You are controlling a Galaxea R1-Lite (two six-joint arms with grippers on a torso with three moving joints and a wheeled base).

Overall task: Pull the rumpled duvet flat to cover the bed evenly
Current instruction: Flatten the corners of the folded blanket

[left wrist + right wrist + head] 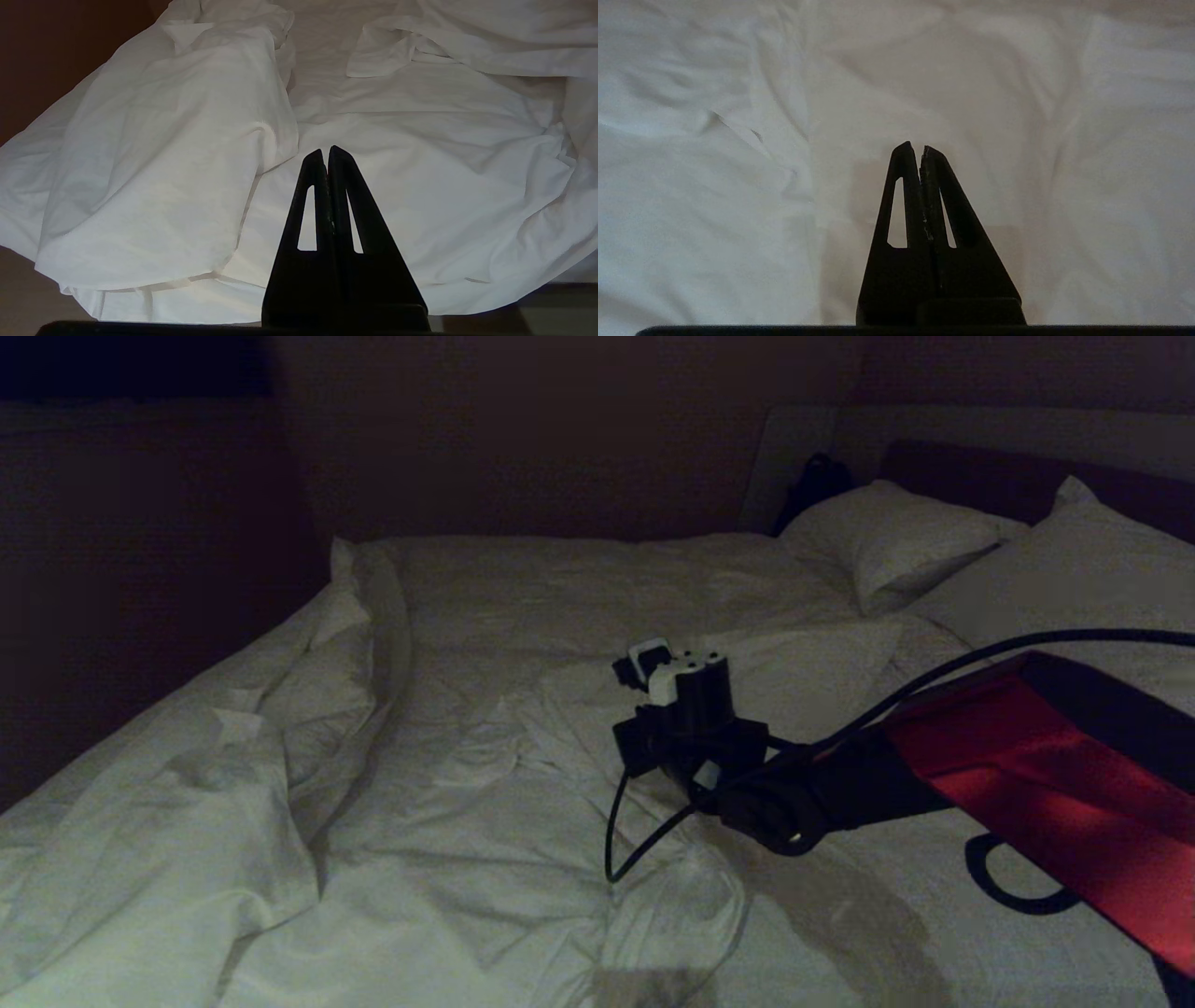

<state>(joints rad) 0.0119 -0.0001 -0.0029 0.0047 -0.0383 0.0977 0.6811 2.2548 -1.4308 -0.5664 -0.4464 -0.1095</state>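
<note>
Both hands are pressed shut on nothing: the right hand (920, 148) hovers over creased white cloth at mid-frame in the head view, the left hand (326, 151) near the mattress edge in its wrist view. Each is a black, tapered wedge with slotted fingers. Soft, puffy and wrinkled, the duvet (280, 821) lies bunched across the lower left of the bed (579, 588). Two plump pillows (896, 541) rest upper right against a dark padded headboard (980, 476); the room is dim.
</note>
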